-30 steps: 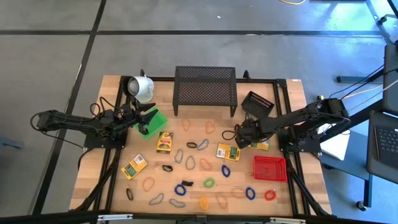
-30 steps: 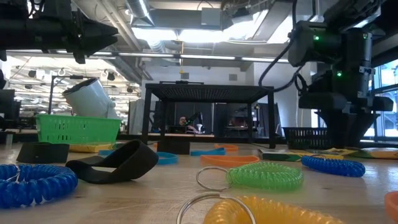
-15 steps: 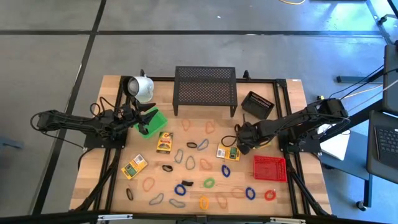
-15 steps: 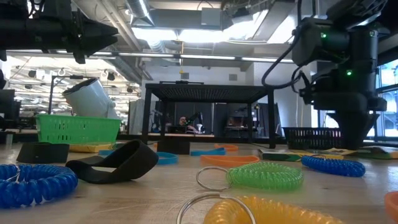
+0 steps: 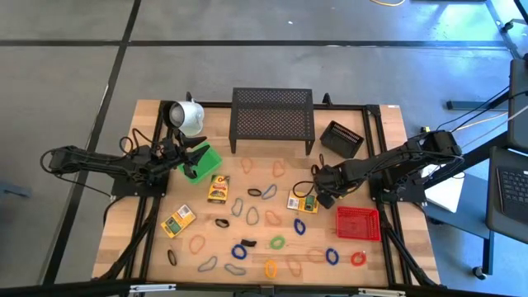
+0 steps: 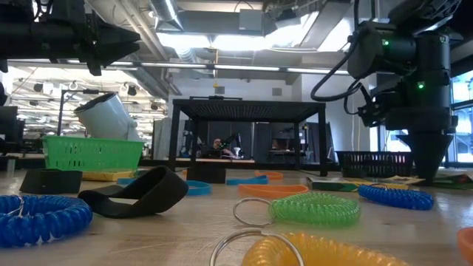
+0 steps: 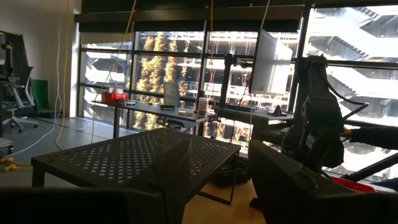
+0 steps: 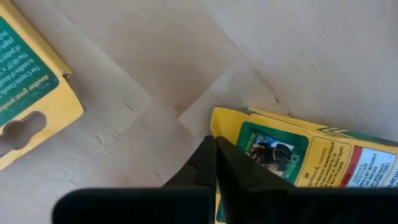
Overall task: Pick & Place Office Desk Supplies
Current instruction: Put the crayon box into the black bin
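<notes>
A robotics lab: open ceiling ducts (image 6: 214,55), concrete floor (image 5: 247,66), far desks (image 7: 161,111) by tall windows (image 7: 155,68).

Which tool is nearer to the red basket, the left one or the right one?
The right. The right tool is just up and left of the red basket, over a yellow box. The left tool is far across the table, beside the green basket.

Box (image 8: 31,93) print too small
</notes>
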Controlling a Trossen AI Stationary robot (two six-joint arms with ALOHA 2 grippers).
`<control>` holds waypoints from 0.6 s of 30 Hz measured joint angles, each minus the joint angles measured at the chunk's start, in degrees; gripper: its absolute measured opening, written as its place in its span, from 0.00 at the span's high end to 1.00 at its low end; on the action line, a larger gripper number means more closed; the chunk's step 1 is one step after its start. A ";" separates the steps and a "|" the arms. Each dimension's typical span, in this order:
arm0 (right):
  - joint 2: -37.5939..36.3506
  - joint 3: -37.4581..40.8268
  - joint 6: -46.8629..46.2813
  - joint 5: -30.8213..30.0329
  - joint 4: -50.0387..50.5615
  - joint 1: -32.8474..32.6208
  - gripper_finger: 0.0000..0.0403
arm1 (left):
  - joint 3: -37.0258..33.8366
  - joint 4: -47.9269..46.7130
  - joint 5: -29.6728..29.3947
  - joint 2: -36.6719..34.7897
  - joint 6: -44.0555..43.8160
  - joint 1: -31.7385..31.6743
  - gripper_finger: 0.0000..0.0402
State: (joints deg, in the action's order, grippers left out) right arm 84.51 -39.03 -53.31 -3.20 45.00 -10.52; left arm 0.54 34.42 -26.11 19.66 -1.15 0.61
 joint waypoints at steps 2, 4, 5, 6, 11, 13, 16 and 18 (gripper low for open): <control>-0.01 0.00 0.31 0.09 -0.01 0.02 0.99 | 0.00 0.00 0.00 0.00 0.01 0.01 0.62; -0.06 0.00 1.04 0.30 -0.01 -0.06 1.00 | 0.00 -0.01 0.00 0.00 0.01 0.00 0.62; -0.21 0.00 1.33 0.59 0.01 -0.09 1.00 | 0.00 0.00 0.00 0.01 0.02 0.01 0.62; -0.45 0.00 1.59 0.80 -0.01 -0.09 1.00 | 0.00 0.00 0.00 0.00 0.02 0.00 0.62; -2.51 -1.94 3.01 0.88 -0.04 -0.09 1.00 | 0.00 -0.03 0.00 0.00 0.00 0.01 0.61; -3.52 -3.22 3.69 0.80 0.09 -0.09 1.00 | 0.00 -0.03 0.00 0.00 0.02 -0.01 0.61; -5.09 -5.72 5.10 -0.52 -0.05 -0.19 1.00 | 0.00 -0.21 0.00 0.02 0.02 0.00 0.61; -6.07 -7.45 6.33 -1.73 0.17 -0.20 1.00 | 0.00 -0.26 0.00 0.01 0.02 0.00 0.61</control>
State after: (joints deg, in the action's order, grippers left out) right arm 78.44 -46.48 -46.99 -4.93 45.17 -10.72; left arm 0.54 34.16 -26.11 19.68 -1.13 0.61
